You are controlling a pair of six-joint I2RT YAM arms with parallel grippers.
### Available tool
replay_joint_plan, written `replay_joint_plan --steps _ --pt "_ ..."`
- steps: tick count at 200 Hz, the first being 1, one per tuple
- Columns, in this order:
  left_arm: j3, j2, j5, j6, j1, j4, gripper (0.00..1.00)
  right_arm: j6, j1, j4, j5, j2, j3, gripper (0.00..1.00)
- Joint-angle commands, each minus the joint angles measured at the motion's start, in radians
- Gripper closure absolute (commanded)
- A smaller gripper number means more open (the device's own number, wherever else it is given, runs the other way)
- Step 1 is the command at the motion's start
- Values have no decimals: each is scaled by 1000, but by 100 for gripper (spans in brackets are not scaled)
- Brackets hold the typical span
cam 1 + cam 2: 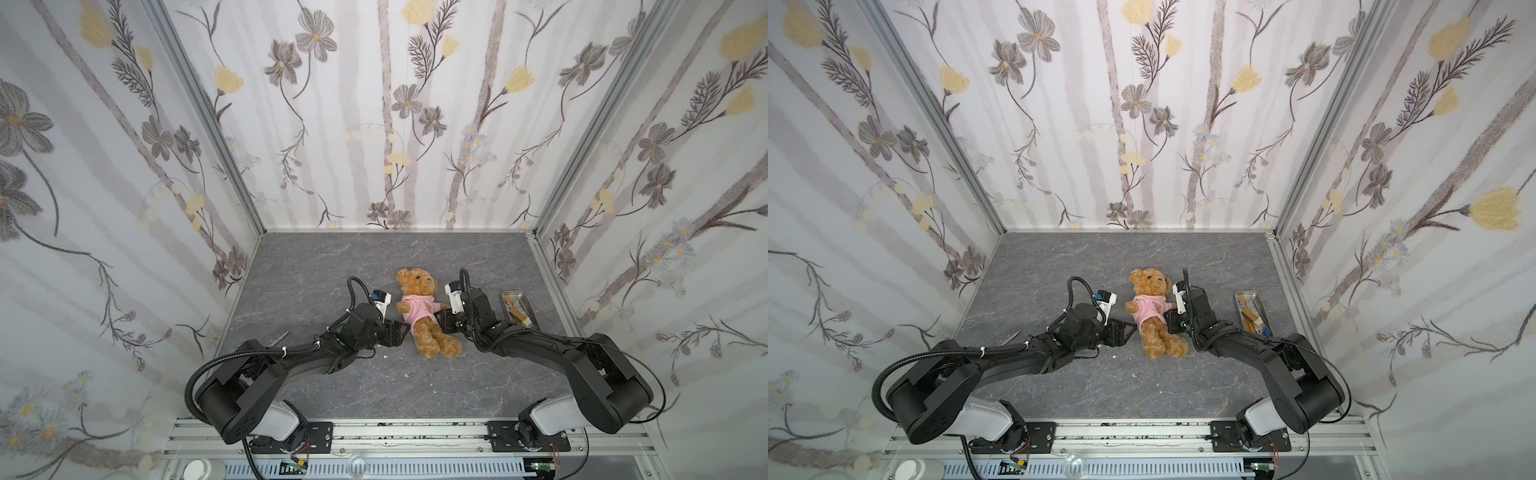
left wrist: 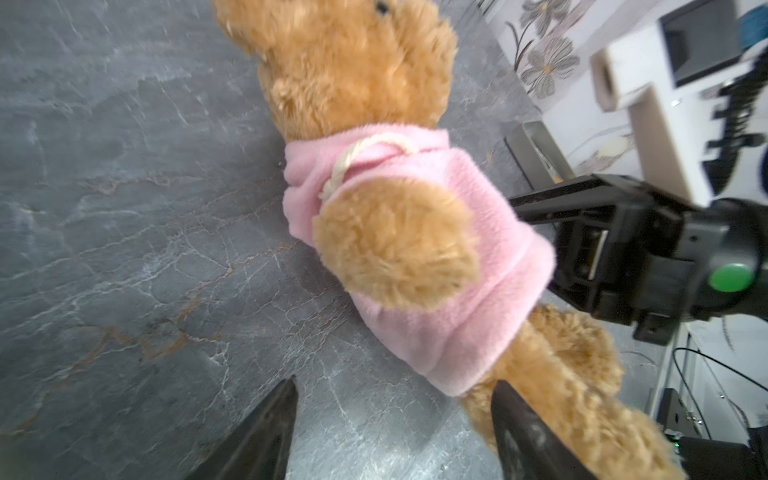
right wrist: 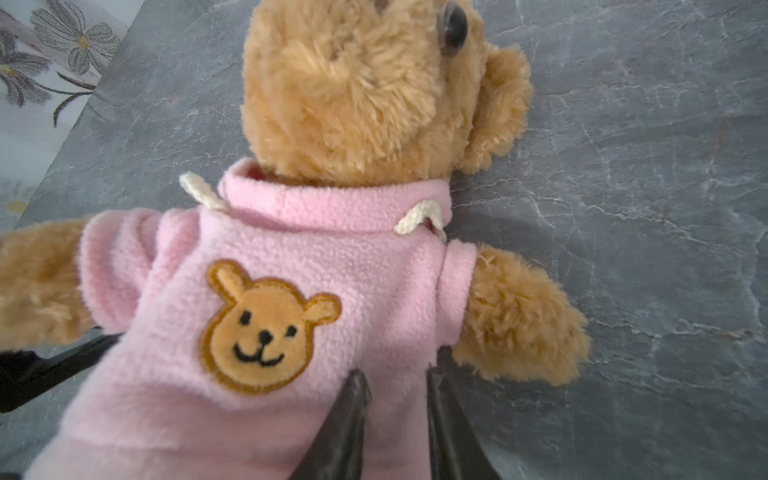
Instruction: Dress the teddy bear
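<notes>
1. Tabletop (image 1: 332,386): grey, marbled, flat. Carries every item below.
2. Teddy bear (image 1: 417,286): golden-brown plush, lying face up near the middle of the tabletop between both arms, head toward the back wall. Judged light, soft and squashy, so it is likely to slide or roll if tugged from one side only. Firmest holds are probably the torso or a leg.
3. Pink hoodie (image 1: 417,312): fleece, already over head and both arms, with the hem around the belly. Stretchy and grippy, best taken by a pinch of the hem edge.
4. Left gripper (image 2: 395,384): jaws wide, holding nothing, beside the hem and one leg.
5. Right gripper (image 3: 397,374): jaws narrow, with hoodie fleece between them. Whether they clamp it cannot be told.
6. Drawcord (image 3: 419,216): cream, thin, loose at the collar and a snag risk.
</notes>
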Motion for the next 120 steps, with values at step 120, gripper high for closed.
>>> replay_joint_plan --steps 120 --pt "236 282 -66 -1 87 16 45 -26 -61 14 22 101 181 66"
